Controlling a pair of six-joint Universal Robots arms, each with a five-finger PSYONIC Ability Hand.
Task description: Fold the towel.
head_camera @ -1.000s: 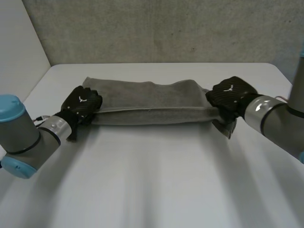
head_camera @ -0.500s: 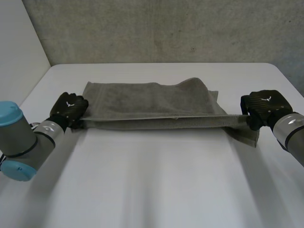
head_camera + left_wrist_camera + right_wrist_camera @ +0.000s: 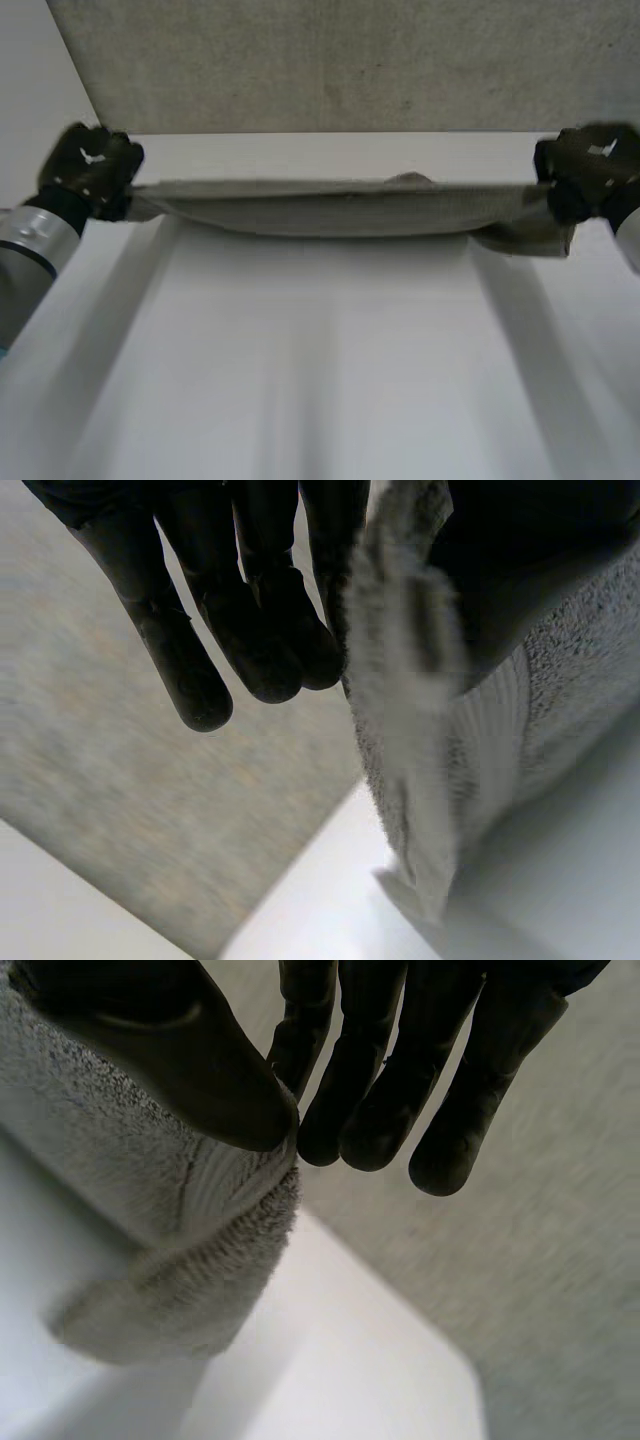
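Observation:
The grey towel (image 3: pixel 340 208) hangs stretched in the air between my two hands, above the white table (image 3: pixel 320 360), sagging a little in the middle. My left hand (image 3: pixel 90 170) pinches the towel's left end; in the left wrist view the cloth (image 3: pixel 440 740) is held between the thumb and the fingers (image 3: pixel 250 610). My right hand (image 3: pixel 590 170) pinches the right end, where a loose corner (image 3: pixel 530 240) droops below it. In the right wrist view the thumb (image 3: pixel 180 1060) presses the towel (image 3: pixel 150 1220) against the fingers.
A grey wall (image 3: pixel 340 60) stands right behind the table's far edge. The table's left edge lies near my left arm (image 3: pixel 25 260).
Both hands have moved apart and risen, lifting the towel off the table and pulling it taut between them.

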